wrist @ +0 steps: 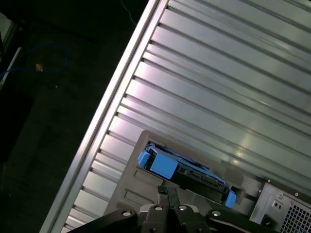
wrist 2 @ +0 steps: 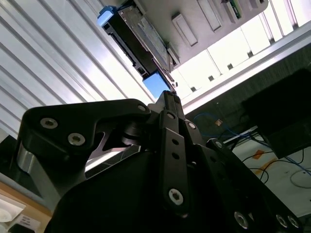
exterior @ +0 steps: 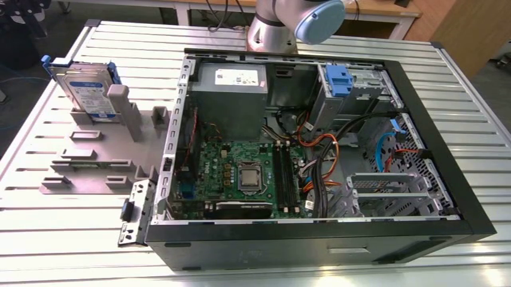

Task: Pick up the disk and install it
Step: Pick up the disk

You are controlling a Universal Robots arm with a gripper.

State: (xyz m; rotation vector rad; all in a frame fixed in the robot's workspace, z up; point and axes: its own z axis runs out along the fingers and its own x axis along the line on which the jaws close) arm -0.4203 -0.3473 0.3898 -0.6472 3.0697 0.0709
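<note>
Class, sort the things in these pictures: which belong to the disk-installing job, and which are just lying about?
Job in hand: disk, upright in grey holder; pincer, shut; open computer case.
Lying about: power supply, motherboard, orange cables, ribbed table.

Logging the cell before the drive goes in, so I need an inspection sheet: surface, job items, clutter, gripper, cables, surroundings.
Surface: ribbed metal table, carrying a holder and a case.
Job's things: the disk stands on edge in the grey holder at the exterior view's left. The open computer case sits beside the holder.
Clutter: nothing seen.
Grippers: the gripper points toward the disk but is apart from it, fingers together on nothing.
Cables: orange, blue and black leads inside the case; loose wires on the floor.
Surroundings: wooden bench behind the table; the arm rises at the far edge.
</note>
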